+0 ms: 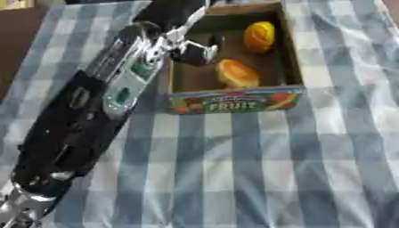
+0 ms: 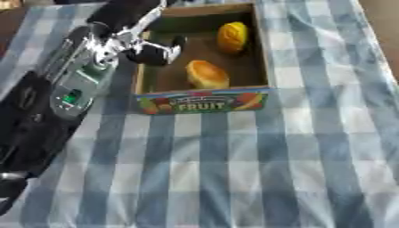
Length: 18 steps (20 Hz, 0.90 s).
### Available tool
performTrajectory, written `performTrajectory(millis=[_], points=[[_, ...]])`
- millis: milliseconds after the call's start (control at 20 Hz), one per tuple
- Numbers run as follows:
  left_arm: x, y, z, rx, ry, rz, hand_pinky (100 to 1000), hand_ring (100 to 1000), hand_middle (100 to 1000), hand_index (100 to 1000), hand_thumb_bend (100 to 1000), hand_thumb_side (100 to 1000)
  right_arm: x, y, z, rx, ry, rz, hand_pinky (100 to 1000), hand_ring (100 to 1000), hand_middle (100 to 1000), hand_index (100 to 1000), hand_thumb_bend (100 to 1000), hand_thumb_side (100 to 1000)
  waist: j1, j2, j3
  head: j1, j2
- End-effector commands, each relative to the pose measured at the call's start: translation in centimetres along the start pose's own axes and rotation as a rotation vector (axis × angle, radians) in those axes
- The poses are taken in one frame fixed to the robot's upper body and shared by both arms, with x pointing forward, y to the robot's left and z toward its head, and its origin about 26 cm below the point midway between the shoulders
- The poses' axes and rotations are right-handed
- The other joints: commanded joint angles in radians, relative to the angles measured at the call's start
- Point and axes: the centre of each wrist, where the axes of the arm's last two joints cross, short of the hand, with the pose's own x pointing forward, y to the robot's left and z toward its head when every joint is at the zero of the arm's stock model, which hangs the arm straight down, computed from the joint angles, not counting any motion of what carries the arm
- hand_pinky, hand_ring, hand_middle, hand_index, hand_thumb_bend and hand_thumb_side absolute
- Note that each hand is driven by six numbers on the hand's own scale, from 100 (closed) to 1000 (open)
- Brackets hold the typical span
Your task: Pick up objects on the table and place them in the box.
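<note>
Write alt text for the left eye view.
The robot's left hand reaches over the left wall of a cardboard box labelled FRUIT, which holds two orange-yellow fruits. The box sits on a blue-and-white checked tablecloth.

Matt cardboard box (image 1: 234, 101), checked tablecloth (image 1: 257, 169) under glossy clear plastic.

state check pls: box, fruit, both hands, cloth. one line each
box: open-topped, upright on the cloth, "FRUIT" label facing the camera
far orange-yellow fruit: inside the box, at the back
near orange fruit: inside the box, nearer the front wall
left hand: over the box's left side, fingers open, nothing visibly held
right hand: not in view
checked tablecloth: spread flat, lightly wrinkled
</note>
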Motion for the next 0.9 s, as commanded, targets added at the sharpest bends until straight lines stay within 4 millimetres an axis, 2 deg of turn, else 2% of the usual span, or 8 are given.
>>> performTrajectory(millis=[50, 150, 300, 400, 550, 600, 750, 900], points=[[-0.5, 6.0, 2.3, 0.282, -0.021, 0.054, 799, 785, 762, 874, 100, 102, 0.8, -0.6, -0.7, 0.005, -0.042, 0.026, 789, 870, 708, 765, 100, 609, -0.005, -0.028, 0.009, -0.016, 0.004], [-2.1, 7.4, 3.7, 0.402, -0.005, 0.096, 784, 777, 757, 881, 100, 137, 0.8, -0.8, -0.7, 0.003, -0.044, 0.035, 789, 869, 708, 765, 100, 606, -0.006, -0.031, 0.019, -0.025, 0.006], [-5.3, 8.2, 6.0, 0.585, 0.029, 0.184, 771, 770, 754, 899, 102, 206, 0.8, -1.0, -0.6, -0.003, -0.047, 0.047, 789, 870, 709, 766, 100, 605, -0.008, -0.032, 0.033, -0.038, 0.009], [-7.4, 8.1, 7.9, 0.720, 0.042, 0.245, 775, 778, 763, 907, 162, 222, 0.9, -1.2, -0.6, -0.007, -0.050, 0.054, 790, 870, 710, 766, 100, 604, -0.013, -0.029, 0.040, -0.045, 0.008], [-9.8, 7.2, 11.0, 0.877, 0.040, 0.310, 779, 785, 769, 920, 199, 301, 0.9, -1.4, -0.6, -0.015, -0.057, 0.064, 791, 871, 711, 766, 100, 596, -0.023, -0.024, 0.049, -0.051, 0.005], [-10.4, 6.9, 11.8, 0.911, 0.037, 0.321, 779, 786, 770, 921, 201, 310, 0.9, -1.4, -0.6, -0.017, -0.060, 0.068, 791, 871, 711, 766, 100, 596, -0.026, -0.023, 0.051, -0.053, 0.004], [-11.4, 6.0, 13.8, 0.986, 0.017, 0.326, 790, 800, 782, 932, 192, 417, 1.0, -1.6, -0.7, -0.026, -0.072, 0.079, 792, 871, 713, 767, 100, 581, -0.039, -0.020, 0.060, -0.058, 0.002], [-11.7, 5.1, 14.7, 1.025, -0.012, 0.334, 791, 801, 782, 932, 156, 441, 1.0, -1.7, -0.7, -0.035, -0.086, 0.088, 793, 872, 716, 768, 100, 570, -0.047, -0.017, 0.066, -0.060, 0.001]])
